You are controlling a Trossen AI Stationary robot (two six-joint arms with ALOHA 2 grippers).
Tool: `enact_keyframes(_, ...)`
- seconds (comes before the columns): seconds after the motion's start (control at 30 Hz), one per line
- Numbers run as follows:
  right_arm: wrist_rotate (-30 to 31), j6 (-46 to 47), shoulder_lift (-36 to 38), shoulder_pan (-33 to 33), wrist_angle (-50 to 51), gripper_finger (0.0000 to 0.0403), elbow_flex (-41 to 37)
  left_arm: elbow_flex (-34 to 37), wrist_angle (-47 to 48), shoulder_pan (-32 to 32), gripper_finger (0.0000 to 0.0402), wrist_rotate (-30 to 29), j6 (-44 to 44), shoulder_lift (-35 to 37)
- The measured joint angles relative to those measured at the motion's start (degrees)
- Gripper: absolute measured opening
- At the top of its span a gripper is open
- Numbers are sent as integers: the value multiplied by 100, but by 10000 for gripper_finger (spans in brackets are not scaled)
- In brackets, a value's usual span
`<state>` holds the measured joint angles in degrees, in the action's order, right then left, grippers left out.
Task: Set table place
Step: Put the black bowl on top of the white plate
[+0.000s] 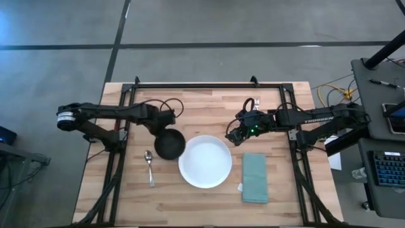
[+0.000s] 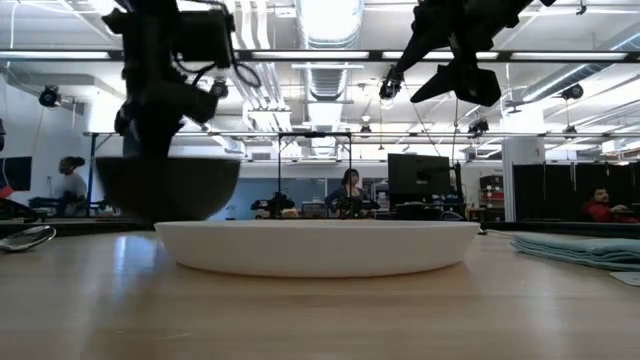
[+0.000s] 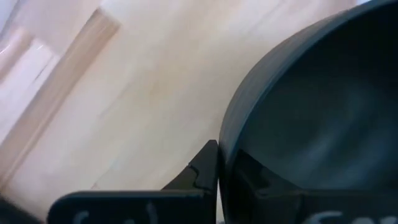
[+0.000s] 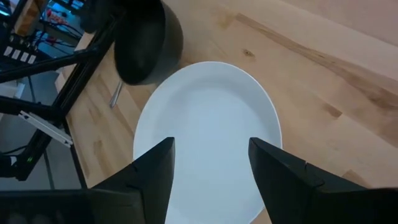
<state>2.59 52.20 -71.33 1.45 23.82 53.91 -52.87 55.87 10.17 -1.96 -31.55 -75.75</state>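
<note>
My left gripper (image 1: 166,125) is shut on the black bowl (image 1: 169,144), which is just beyond the far left rim of the round white plate (image 1: 204,161). The bowl (image 2: 165,187) is held up off the table (image 1: 278,101), its base at about the height of the plate's rim. My right gripper (image 4: 211,168) is open and empty, well above the plate's far right part (image 2: 455,75). A silver spoon (image 1: 149,166) lies left of the plate. A folded teal napkin (image 1: 255,178) lies right of it. No fork shows plainly. My left gripper holds the bowl by its rim (image 3: 225,134) on the far left side, with one finger (image 3: 204,167) outside the wall and the other inside. The fingers come from above, slanting down from the table's left. The bowl hangs below them, about upright.
The black frame rails (image 1: 209,85) run along the table's far edge and down both sides. Bare wood lies near the front edge, below the plate. A small pale thing (image 1: 241,187) lies by the napkin's near left corner. People and desks show in the room behind.
</note>
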Motion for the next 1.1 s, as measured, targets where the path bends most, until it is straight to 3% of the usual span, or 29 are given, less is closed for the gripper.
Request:
enact_keyframes(0.33, -92, -23, 0, -75, 737, 198, 0, -842, -657, -719, 0, 165, -987, -222)
enact_keyframes(0.6, 30, 7, 123, -125, 1164, 198, -2, -1917, -842, -1425, 0, 195, -1162, -1771)
enact_keyframes(0.83, 48, 317, 296, 6, 1547, 198, -2, -2929, -667, -1480, 0, 191, -852, -2794)
enact_keyframes(1.1, 326, 819, 334, 639, 1675, 198, -54, -3053, -611, -1381, 0, 340, -815, -3016)
